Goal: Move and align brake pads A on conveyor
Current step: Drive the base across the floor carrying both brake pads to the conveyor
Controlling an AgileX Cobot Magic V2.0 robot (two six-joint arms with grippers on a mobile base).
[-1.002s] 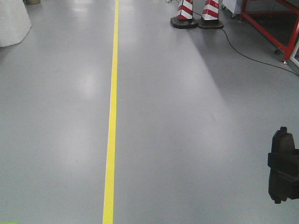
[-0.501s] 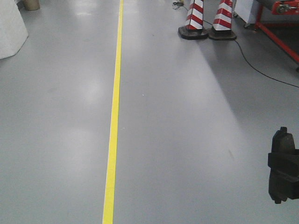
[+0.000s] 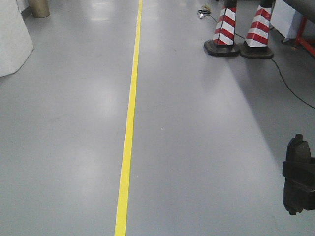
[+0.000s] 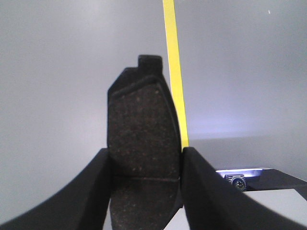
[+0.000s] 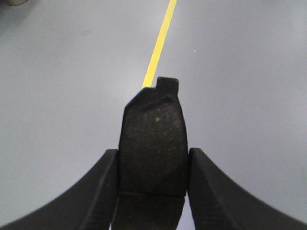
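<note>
The left gripper (image 4: 144, 154) is clamping one brake pad (image 4: 140, 120) by its long edges above the floor (image 4: 57, 72), and the right gripper (image 5: 153, 153) is pinching another brake pad (image 5: 153, 124) likewise, both probably stiff, dense and gritty enough for edge holds.

My left gripper (image 4: 144, 155) is showing black, and the left brake pad (image 4: 141, 129) is looking dark charcoal with fine pale speckles. My right gripper (image 5: 153, 153) is showing the same black, the right brake pad (image 5: 153, 139) dark brownish-grey, speckled too. The floor (image 3: 59, 147) is gleaming pale grey, with a yellow line (image 3: 129, 128) running near to far. Far right, two cones (image 3: 225, 29) are wearing red-and-white diagonal stripes on black bases.
</note>
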